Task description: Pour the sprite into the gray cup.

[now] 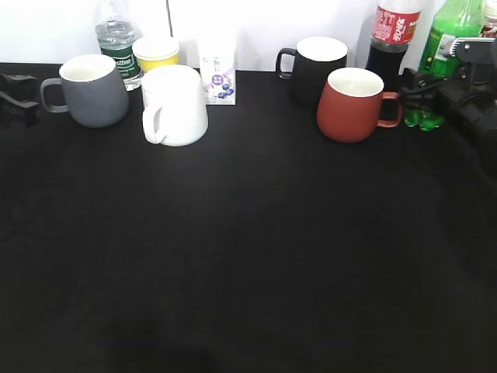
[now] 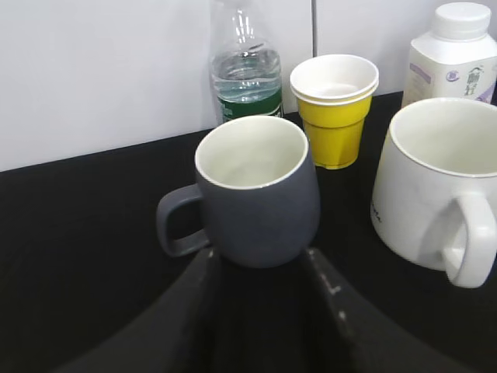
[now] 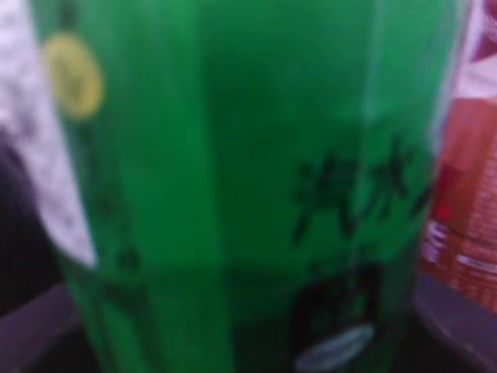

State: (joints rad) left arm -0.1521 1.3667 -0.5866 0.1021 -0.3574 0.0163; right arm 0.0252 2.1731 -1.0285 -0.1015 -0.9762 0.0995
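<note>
The gray cup (image 1: pixel 93 89) stands at the back left of the black table, handle to the left. My left gripper (image 1: pixel 15 97) is open just left of that handle. In the left wrist view the gray cup (image 2: pixel 256 194) stands upright and empty just beyond the open fingers of the left gripper (image 2: pixel 262 264). The sprite (image 1: pixel 450 39) stands upright at the back right. My right gripper (image 1: pixel 435 89) is closed around its lower body. In the right wrist view the blurred green sprite (image 3: pixel 233 155) fills the frame between the fingers of the right gripper (image 3: pixel 245 318).
A white mug (image 1: pixel 175 105), a water bottle (image 1: pixel 116 39), a yellow paper cup (image 1: pixel 155 53) and a small white drink bottle (image 1: pixel 217 78) crowd the gray cup. A black mug (image 1: pixel 318 66), a red mug (image 1: pixel 351 105) and a cola bottle (image 1: pixel 392 39) stand left of the sprite.
</note>
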